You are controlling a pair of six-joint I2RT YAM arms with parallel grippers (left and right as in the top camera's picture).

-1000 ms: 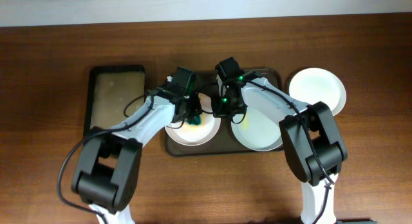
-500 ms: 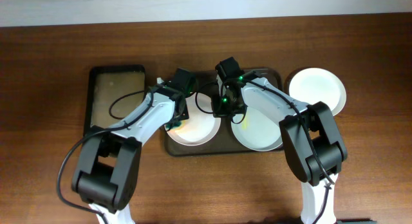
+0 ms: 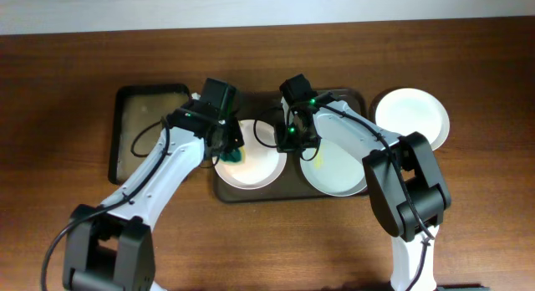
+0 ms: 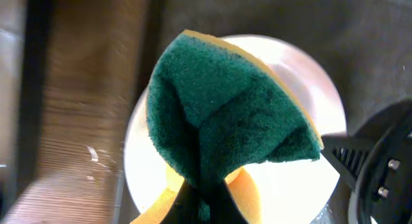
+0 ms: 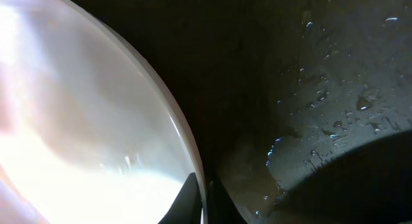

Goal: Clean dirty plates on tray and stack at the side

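**Scrubbing step, left-hand plate.** The left claw is clenched on a folded green-and-yellow sponge, poised over the left-hand plate, which lies in the tray. Whether the sponge touches the dish cannot be told. The right claw is pinched on that plate's right rim, apparently steadying it. A second plate lies beside it in the tray. A third plate sits on the bench, just off the tray's right end. By this layout, two plates are not yet at the side. The next move calls for pressing the sponge down and wiping across the dish against the rim grip.
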